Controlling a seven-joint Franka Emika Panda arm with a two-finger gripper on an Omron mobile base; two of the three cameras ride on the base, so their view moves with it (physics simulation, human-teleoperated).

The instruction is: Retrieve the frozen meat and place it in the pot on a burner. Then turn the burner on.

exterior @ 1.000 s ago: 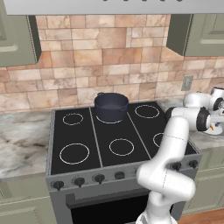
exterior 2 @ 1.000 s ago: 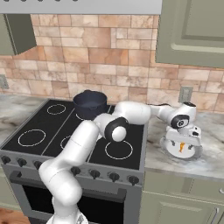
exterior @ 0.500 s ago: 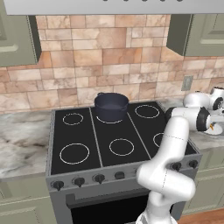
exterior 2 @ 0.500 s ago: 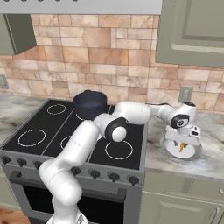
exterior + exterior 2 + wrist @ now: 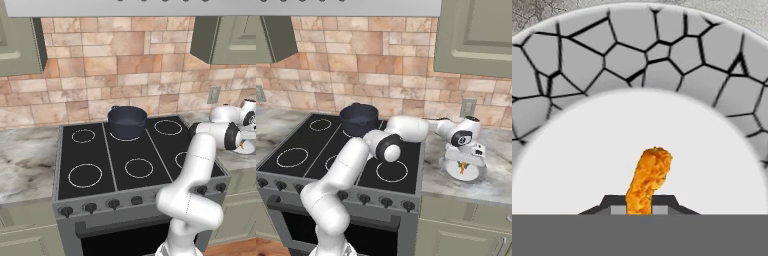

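The frozen meat (image 5: 650,176) is an orange breaded piece lying on the white middle of a plate (image 5: 587,60) with a grey cracked-pattern rim. My gripper (image 5: 639,209) points down at the plate, shut on the near end of the meat. From the right base view, the gripper (image 5: 462,165) hangs over the plate (image 5: 480,175) on the counter right of the stove, with the meat (image 5: 461,168) as an orange speck under it. The dark pot (image 5: 127,121) stands on the back middle burner (image 5: 125,138) of the black cooktop, far to the left of the gripper (image 5: 243,145).
Other white burner rings (image 5: 85,175) mark the cooktop. A row of knobs (image 5: 90,206) runs along the stove front. A brick wall with an outlet (image 5: 213,95) stands behind, with cabinets (image 5: 476,37) above. Marble counter (image 5: 25,160) lies on both sides.
The fingers have closed on the meat piece over the plate. The arm has barely moved.
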